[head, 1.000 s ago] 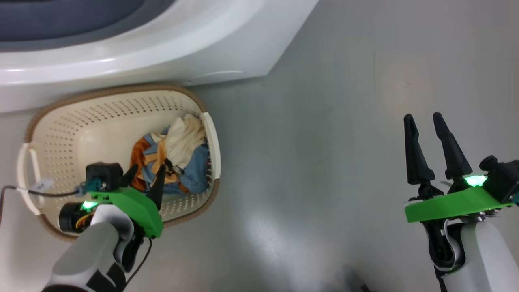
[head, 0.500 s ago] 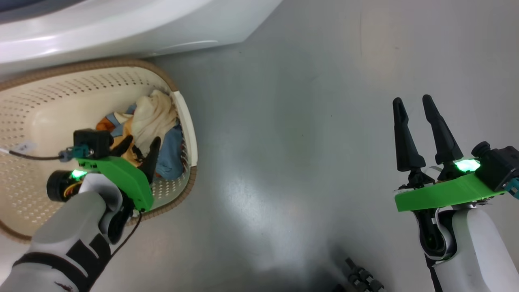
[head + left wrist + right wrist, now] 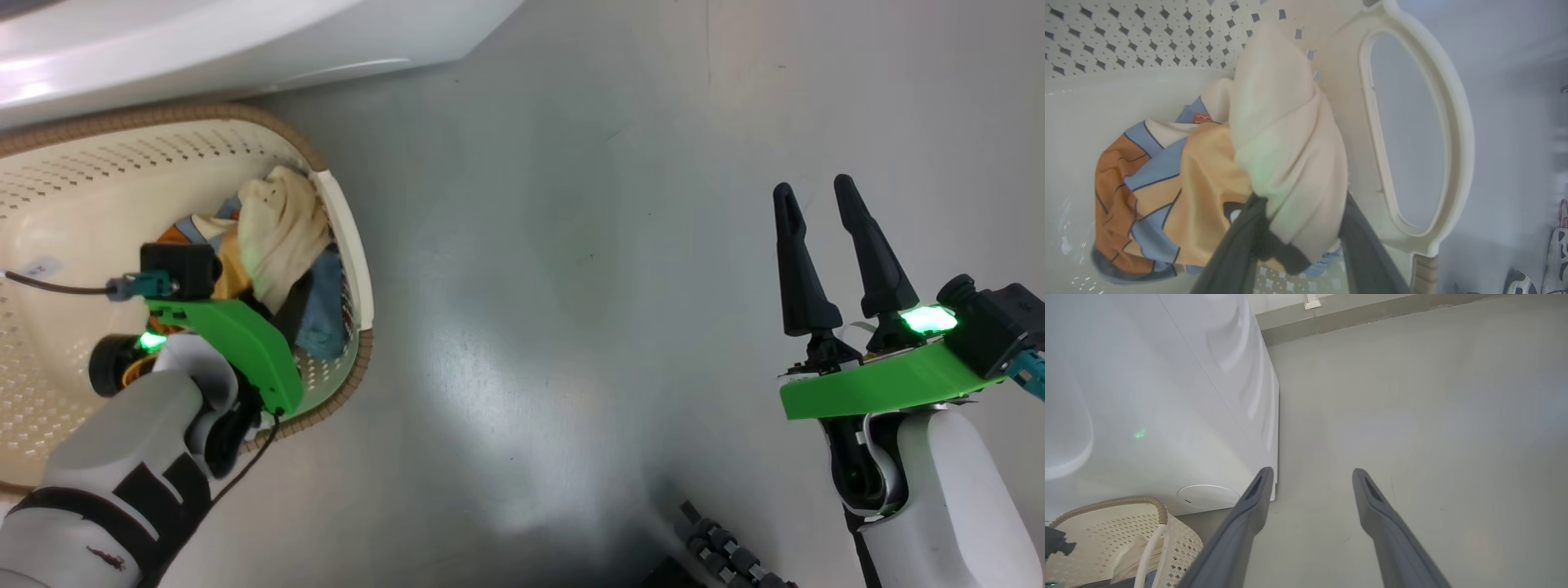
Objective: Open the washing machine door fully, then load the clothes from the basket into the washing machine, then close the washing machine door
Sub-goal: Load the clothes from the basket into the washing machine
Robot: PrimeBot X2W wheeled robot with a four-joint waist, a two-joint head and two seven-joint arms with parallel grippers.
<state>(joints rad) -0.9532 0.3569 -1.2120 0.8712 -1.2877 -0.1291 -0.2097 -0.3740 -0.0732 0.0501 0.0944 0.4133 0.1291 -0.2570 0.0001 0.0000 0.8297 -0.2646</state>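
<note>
A small cream plastic basket (image 3: pixel 122 171) with holes in its sides and a brown rim was seen just beside the big white washing machine (image 3: pixel 204 41). The soft cream, orange and light blue clothes (image 3: pixel 1286 122) were piled inside the basket, by its handle. The left gripper (image 3: pixel 1300 204) was set down in the basket, with the cream piece between its two dark fingers (image 3: pixel 1233 249). Whether it was squeezed tight could not be told. The right gripper (image 3: pixel 812 189) was held well away from the basket, fingers spread apart.
</note>
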